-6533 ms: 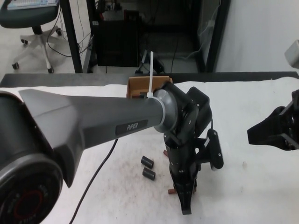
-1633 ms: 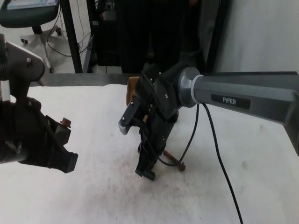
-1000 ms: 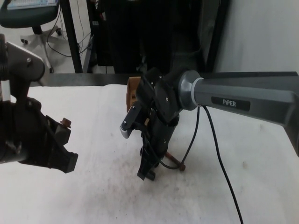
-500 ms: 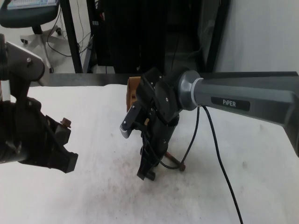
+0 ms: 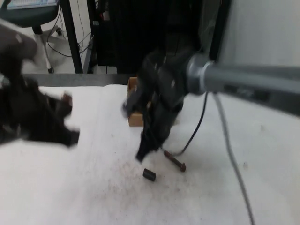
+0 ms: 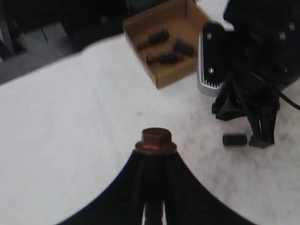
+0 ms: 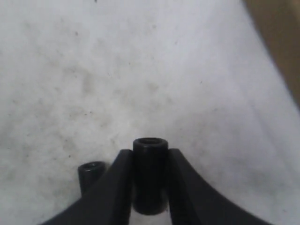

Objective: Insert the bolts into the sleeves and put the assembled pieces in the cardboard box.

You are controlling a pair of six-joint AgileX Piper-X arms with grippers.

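While the left pincer [image 6: 156, 158] stood over the left part of the bench [image 5: 70, 187], its two fingers were closed on a copper-coloured bolt [image 6: 156, 139], whose hexagonal head stuck out past the fingertips. The right pincer [image 7: 150, 158] hung tip-down near the middle of the bench, on the near side of the cardboard box [image 6: 176, 77], and it gripped a black sleeve [image 7: 150, 178] between its fingers, the sleeve's open bore showing at the free end. A loose sleeve [image 5: 149, 175] lay on its side on the white cloth just beside the right pincer's tip, not touching it. A loose bolt [image 5: 174, 160] lay near that sleeve, a little farther back and toward the right arm's side. The cardboard box sat open toward the far edge of the bench, partly hidden in the high view behind the right arm, and held several dark pieces [image 6: 164, 58], one of them with a reddish end. A black cable [image 5: 197, 131] drooped from the right arm toward the cloth near the loose bolt.
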